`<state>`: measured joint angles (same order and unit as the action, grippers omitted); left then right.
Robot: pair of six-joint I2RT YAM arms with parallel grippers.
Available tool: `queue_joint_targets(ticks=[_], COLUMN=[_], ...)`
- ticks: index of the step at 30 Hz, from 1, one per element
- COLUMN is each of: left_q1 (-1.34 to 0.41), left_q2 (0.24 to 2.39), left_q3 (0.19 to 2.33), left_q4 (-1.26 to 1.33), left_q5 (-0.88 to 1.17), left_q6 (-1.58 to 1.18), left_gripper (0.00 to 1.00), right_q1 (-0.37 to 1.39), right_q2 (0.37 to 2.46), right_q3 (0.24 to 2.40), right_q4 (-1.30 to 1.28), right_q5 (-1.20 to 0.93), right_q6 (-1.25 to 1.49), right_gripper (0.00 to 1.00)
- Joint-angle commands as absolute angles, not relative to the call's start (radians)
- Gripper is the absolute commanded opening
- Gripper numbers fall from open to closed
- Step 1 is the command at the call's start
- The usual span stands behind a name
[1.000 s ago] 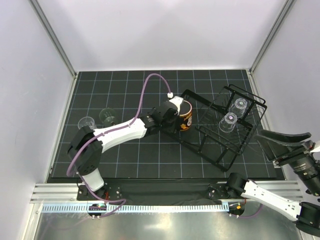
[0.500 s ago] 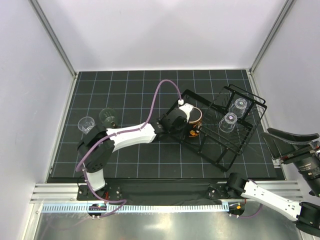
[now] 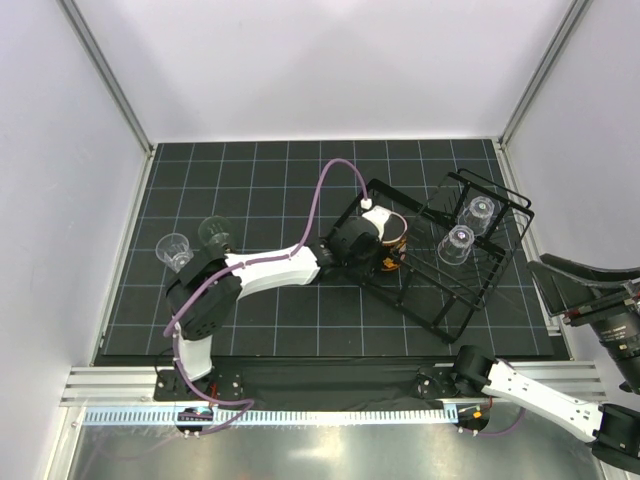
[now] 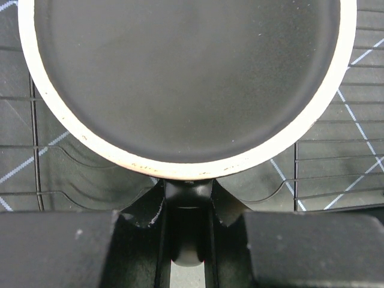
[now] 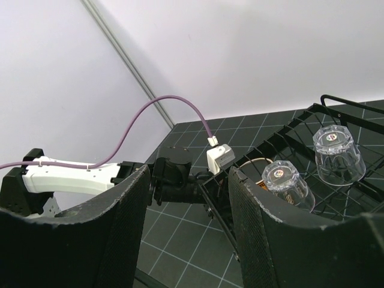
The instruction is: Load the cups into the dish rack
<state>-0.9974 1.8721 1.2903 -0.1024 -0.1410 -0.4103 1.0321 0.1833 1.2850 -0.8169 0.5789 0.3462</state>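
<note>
The mug point(image 4: 186, 78) fills the left wrist view base-first: a black disc with a pale rim. My left gripper point(image 4: 188, 201) is shut on its black handle point(image 4: 188, 189). Seen from above, that gripper point(image 3: 372, 245) holds the mug point(image 3: 392, 238) over the left end of the black wire dish rack point(image 3: 497, 190). Two clear cups point(image 3: 480, 212) point(image 3: 455, 243) sit upside down in the rack. Two more clear cups point(image 3: 175, 248) point(image 3: 213, 232) stand on the mat at the left. My right gripper point(image 5: 187, 228) is open and empty, off to the right of the rack point(image 5: 348, 105).
The black gridded mat point(image 3: 260, 320) ends at white walls on the left, back and right. A purple cable point(image 3: 325, 185) arcs over the left arm point(image 3: 265, 268). The metal rail point(image 3: 320, 385) with both arm bases runs along the near edge.
The left arm has carried the mug to the right, further in over the rack's left end, tipping it further. The right gripper has drifted slightly to the right.
</note>
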Motion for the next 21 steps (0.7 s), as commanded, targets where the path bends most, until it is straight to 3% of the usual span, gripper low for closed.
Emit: queue_joint_targets(ticks=[1, 10, 14, 21], left_q1=[-1.000, -1.000, -1.000, -0.997], left_q2=[1.853, 1.893, 1.894, 1.899], left_q3=[1.373, 1.390, 1.388, 1.391], left_q4=[0.081, 0.080, 0.077, 0.054], left_q5=[-0.175, -0.164, -0.172, -0.176], left_q6=[-0.390, -0.416, -0.422, -0.422], left_gripper=[0.00, 0.00, 0.09, 0.13], right_q1=[1.037, 1.037, 1.035, 1.037], right_q2=[0.183, 0.184, 0.184, 0.181], right_q3=[1.295, 1.296, 1.298, 1.299], right_q4=[-0.799, -0.801, -0.804, -0.804], right_q5=[0.604, 0.614, 0.614, 0.620], right_q6=[0.342, 0.345, 0.345, 0.344], right_gripper=[0.57, 0.57, 0.57, 0.57])
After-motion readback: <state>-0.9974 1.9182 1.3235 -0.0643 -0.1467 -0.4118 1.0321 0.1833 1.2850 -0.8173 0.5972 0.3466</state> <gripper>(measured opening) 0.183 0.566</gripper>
